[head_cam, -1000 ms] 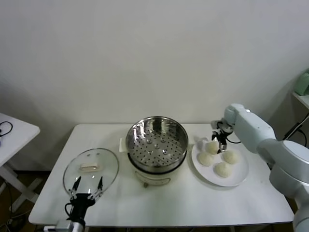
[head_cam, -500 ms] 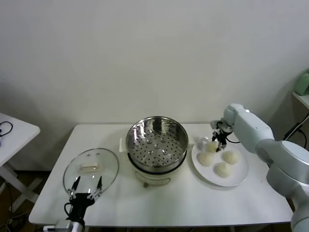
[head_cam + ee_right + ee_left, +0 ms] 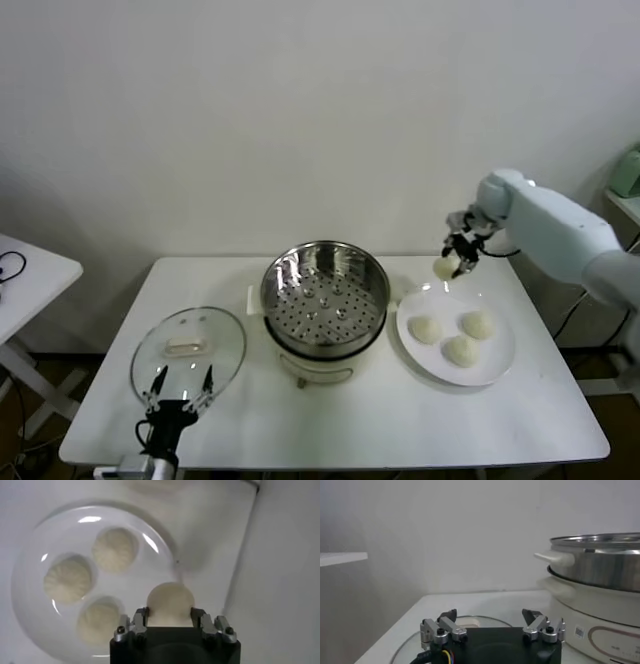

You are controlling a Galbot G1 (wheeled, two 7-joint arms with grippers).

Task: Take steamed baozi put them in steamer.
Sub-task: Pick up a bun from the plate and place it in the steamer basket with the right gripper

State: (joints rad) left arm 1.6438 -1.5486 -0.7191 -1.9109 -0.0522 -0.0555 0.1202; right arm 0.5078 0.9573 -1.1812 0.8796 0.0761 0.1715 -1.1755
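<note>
One baozi (image 3: 445,267) is riding in the air in your right gripper (image 3: 456,256) — its fingers (image 3: 140,622) are clenching the bun from both sides, above the far edge of the white plate (image 3: 495,372). Three more baozi (image 3: 460,350) are sitting on that plate, close together. The steamer (image 3: 325,293) is standing just beside the plate toward the robot's left, its perforated tray bare, lid off.

So you are carrying the first bun, with the transfer to the pot ahead of you. The next move is asking you to travel toward the robot's left, clear the steel rim, then lower over the tray before releasing — the soft dough is likely to dent under a hard squeeze.

Your left gripper (image 3: 180,388) is idling, fingers spread, over the glass lid (image 3: 189,347) at the near-left of the surface (image 3: 400,420).
</note>
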